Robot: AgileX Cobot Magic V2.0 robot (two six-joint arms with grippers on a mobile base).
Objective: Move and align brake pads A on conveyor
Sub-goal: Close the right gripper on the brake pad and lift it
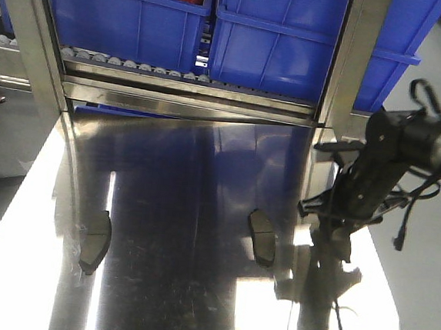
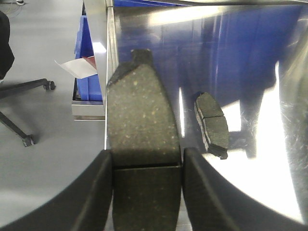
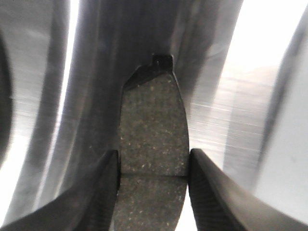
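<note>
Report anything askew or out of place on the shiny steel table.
The left grey-brown curved brake pad and the centre brake pad lie loose on the shiny steel table, angled differently rather than lined up. Nothing looks spilled or damaged.

Dim overall, blown-out white glare on the steel table [image 1: 178,300], blue reflections, soft blurred right wrist view
</note>
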